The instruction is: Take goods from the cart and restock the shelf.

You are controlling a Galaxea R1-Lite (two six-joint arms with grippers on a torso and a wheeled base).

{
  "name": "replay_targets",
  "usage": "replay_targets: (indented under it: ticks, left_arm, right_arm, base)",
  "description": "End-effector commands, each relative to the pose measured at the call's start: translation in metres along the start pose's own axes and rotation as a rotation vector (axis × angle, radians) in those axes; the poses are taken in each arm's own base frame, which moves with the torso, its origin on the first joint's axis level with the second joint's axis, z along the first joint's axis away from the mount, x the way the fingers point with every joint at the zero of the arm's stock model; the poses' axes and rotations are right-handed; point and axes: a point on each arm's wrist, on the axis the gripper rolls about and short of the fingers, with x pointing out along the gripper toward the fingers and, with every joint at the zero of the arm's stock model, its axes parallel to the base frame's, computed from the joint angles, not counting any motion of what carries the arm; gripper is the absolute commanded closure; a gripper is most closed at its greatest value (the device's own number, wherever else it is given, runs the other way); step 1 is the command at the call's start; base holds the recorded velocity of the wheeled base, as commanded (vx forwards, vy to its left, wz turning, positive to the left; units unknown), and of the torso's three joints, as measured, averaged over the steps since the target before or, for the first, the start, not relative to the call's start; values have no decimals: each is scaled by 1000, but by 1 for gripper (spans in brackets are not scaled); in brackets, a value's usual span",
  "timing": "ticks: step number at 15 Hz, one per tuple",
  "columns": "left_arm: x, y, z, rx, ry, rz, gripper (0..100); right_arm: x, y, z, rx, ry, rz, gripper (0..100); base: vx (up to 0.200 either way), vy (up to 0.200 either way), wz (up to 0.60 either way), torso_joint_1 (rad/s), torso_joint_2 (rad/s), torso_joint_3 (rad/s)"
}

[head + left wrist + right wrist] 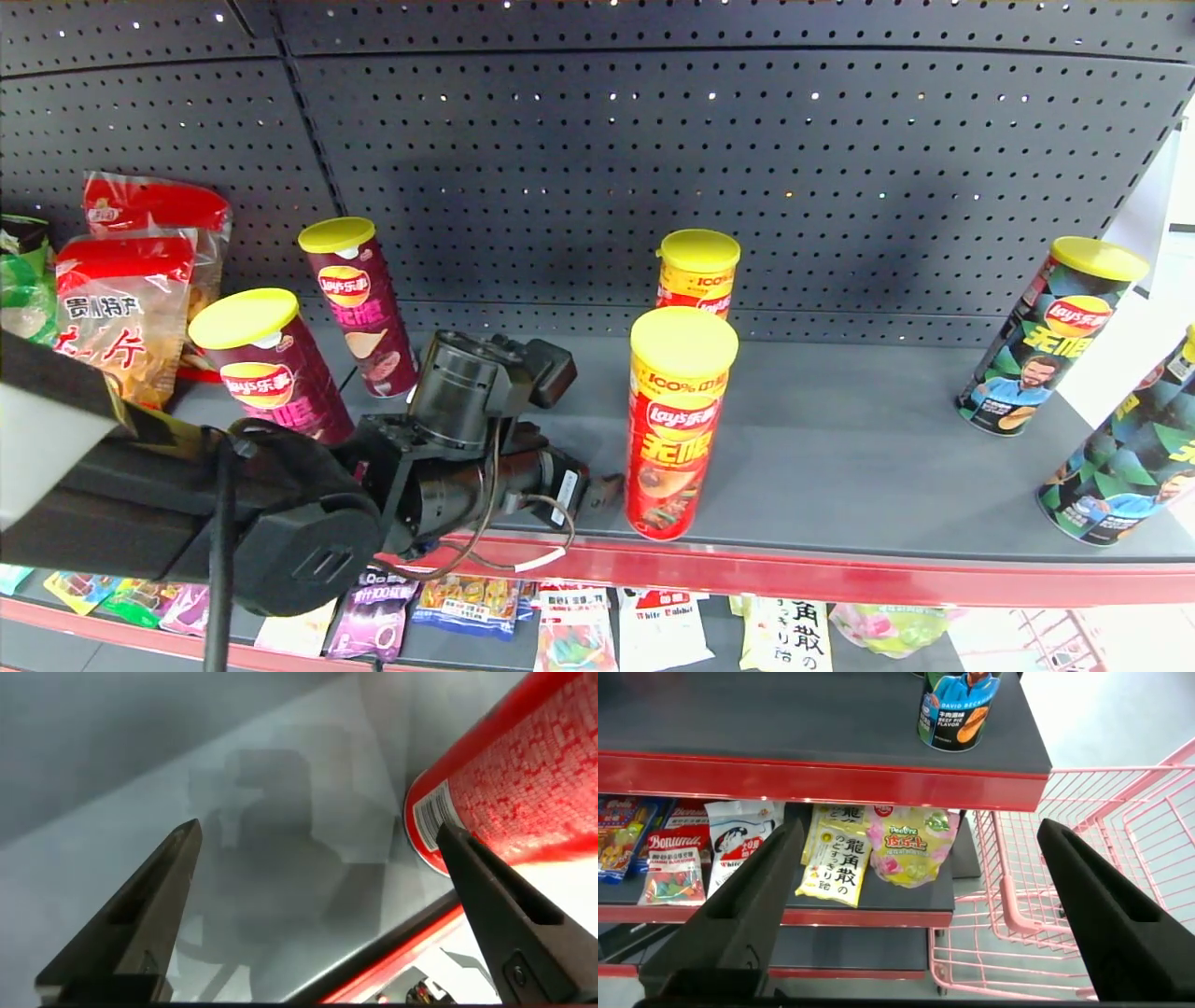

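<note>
A red chip can (677, 425) with a yellow lid stands upright near the front edge of the grey shelf (840, 467). My left gripper (605, 489) rests low on the shelf just left of this can. In the left wrist view the left gripper (318, 831) is open with only bare shelf between its fingers, and the red can (523, 775) stands beside one finger (486, 896). My right gripper (920, 831) is open and holds nothing, hanging in front of the shelf's red lip (822, 775), with the pink wire cart (1083, 905) below it.
Two maroon cans (359, 308) (266, 373) and snack bags (126, 308) stand at the shelf's left. Another red can (697, 271) stands behind the front one. Two dark green cans (1050, 336) (1130, 448) stand at the right. Snack packets (845, 854) lie on the lower shelf.
</note>
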Motion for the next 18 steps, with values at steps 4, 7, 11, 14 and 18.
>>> replay_targets:
  ticks: [4,7,11,14,18]
  left_arm:
    - [1,0,6,-2,-20,-1,0]
    - [2,0,6,-2,-19,-1,0]
    - [3,-1,8,-1,-25,-2,0]
    - [4,-2,9,-1,-32,-5,0]
    - [9,-2,9,-1,-58,-6,0]
  right_arm:
    - [1,0,-2,4,12,1,0]
    - [1,0,-2,15,11,-3,0]
    - [1,0,-2,15,12,-3,0]
    - [1,0,-2,15,12,-3,0]
    - [2,0,-2,15,14,-2,0]
  base:
    - [0,0,0,0,0,0]
    - [0,0,0,0,0,0]
    - [0,0,0,0,0,0]
    - [0,0,0,0,0,0]
    - [0,0,0,0,0,0]
